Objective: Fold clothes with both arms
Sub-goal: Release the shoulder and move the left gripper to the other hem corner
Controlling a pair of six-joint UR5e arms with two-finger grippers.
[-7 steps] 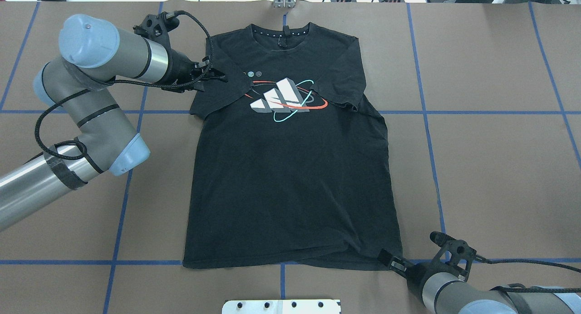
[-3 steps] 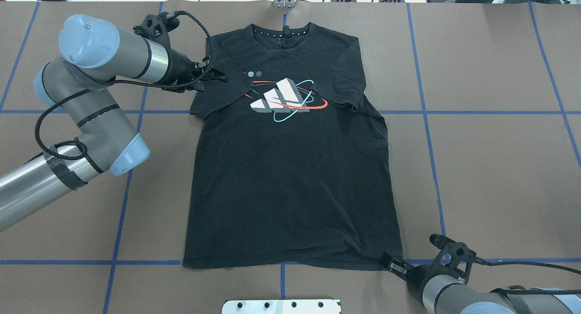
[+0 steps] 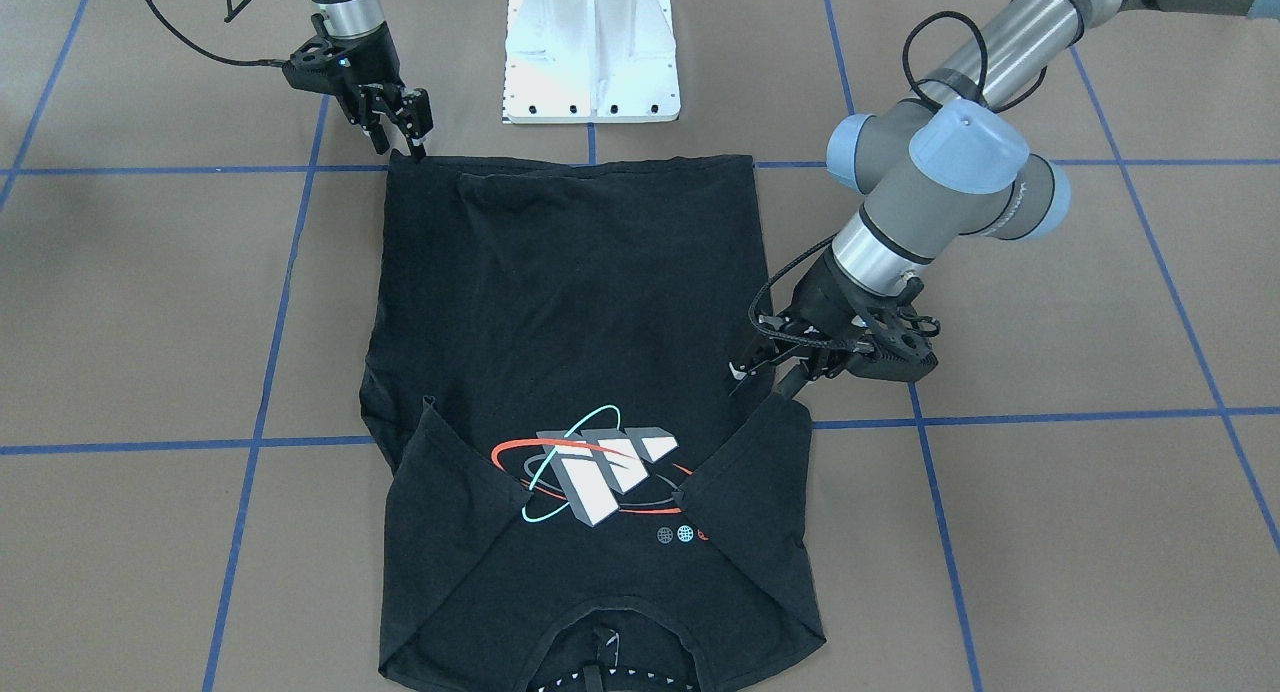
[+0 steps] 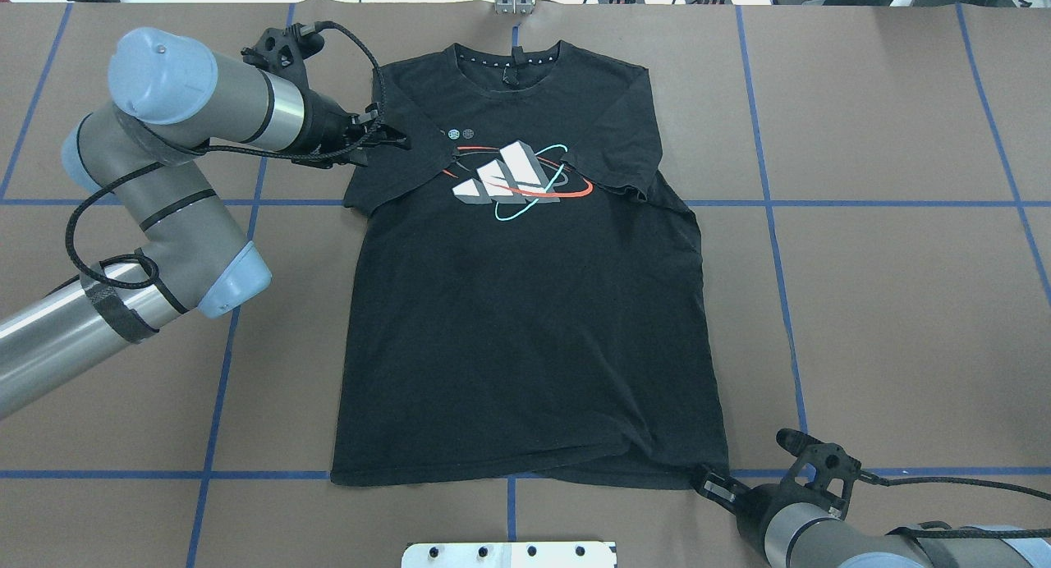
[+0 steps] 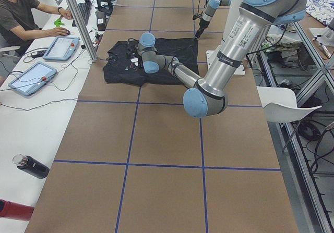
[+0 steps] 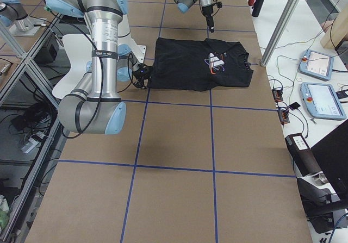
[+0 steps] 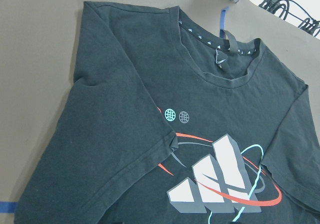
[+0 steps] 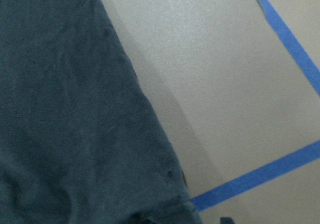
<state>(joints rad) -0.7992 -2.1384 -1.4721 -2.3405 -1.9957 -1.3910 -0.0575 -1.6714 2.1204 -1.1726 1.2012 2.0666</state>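
On table (image 4: 862, 305), T-shirt (image 4: 525, 322) collar (image 4: 509, 59) points forward.

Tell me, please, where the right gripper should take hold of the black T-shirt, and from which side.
Probably the bottom hem corner of the T-shirt, beside the right gripper. The corner lies flat with bare table beyond it, so come in low from that outer side, sliding one finger underneath.

T-shirt (image 4: 525, 322) flat on table (image 4: 887, 305), left pincer (image 4: 402, 141) at one sleeve (image 4: 394, 178), right pincer (image 4: 708, 479) at its near corner
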